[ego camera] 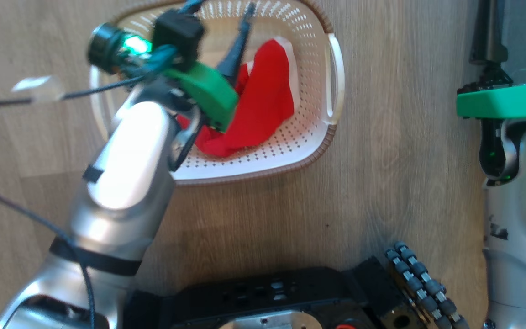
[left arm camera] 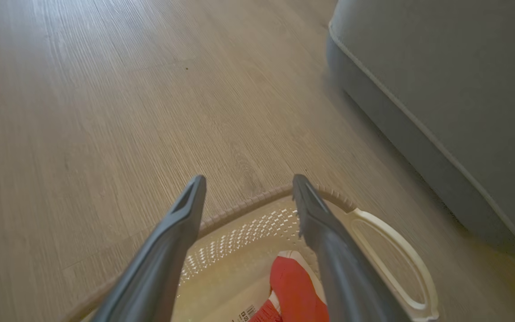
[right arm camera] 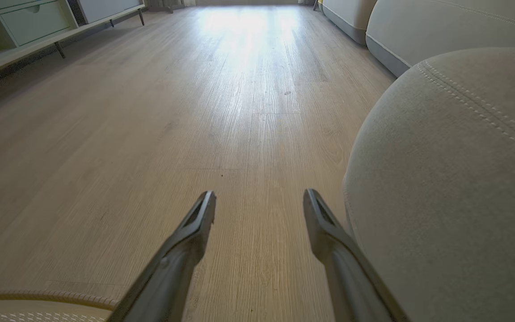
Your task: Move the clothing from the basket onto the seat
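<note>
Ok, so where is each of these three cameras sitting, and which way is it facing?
Head view: on the head, facing down at the wood floor and the basket holding red clothing; left forearm, right forearm and black base show.
Left wrist view: on the left wrist, facing over the basket's far rim toward the grey seat; open left fingers show.
Right wrist view: on the right wrist, low, facing along the floor beside the seat; open right fingers show.
Shared: all three catch the basket.

Pale plank floor [right arm camera: 239, 112], low cabinet [right arm camera: 34, 20]
Lay wood-grained, with bright glare at the far end in the right wrist view; stood along the left edge there, pale drawer fronts shut.
</note>
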{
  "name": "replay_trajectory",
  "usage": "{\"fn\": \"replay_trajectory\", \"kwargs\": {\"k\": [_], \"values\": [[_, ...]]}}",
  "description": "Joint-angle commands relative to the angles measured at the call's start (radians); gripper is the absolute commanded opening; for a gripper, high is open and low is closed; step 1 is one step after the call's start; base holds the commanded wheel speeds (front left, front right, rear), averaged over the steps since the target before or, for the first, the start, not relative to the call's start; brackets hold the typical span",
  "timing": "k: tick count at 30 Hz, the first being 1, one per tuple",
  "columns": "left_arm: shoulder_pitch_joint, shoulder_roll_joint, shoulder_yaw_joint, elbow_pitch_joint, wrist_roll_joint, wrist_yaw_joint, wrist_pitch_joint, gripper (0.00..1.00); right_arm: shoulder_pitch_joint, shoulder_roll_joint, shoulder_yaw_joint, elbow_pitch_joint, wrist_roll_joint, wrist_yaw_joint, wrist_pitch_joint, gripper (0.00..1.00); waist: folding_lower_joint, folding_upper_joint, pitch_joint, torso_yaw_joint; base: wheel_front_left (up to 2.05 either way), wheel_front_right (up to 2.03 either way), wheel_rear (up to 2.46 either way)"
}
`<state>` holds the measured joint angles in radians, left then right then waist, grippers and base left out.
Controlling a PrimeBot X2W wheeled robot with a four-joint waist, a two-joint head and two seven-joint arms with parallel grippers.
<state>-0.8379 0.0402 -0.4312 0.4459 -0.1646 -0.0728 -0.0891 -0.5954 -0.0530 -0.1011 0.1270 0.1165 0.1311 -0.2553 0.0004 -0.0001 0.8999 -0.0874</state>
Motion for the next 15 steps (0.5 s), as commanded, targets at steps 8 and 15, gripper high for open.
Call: {"fn": "replay_trajectory", "kwargs": {"k": [8, 15], "values": [[-0.083, 0.010, -0.189, 0.114, -0.085, 0.025, 0.245, 1.00, 0.012, 0.003, 0.033, -0.025, 0.037, 0.000, -0.006, 1.00, -0.0004, 0.0001, 0.044, -0.057, 0.00, 0.00, 0.00], [-0.118, 0.010, -0.269, 0.224, -0.167, 0.073, 0.326, 1.00, 0.005, 0.003, 0.045, -0.025, 0.055, 0.000, -0.006, 1.00, -0.0004, 0.0001, 0.065, -0.081, 0.00, 0.00, 0.00]]}}
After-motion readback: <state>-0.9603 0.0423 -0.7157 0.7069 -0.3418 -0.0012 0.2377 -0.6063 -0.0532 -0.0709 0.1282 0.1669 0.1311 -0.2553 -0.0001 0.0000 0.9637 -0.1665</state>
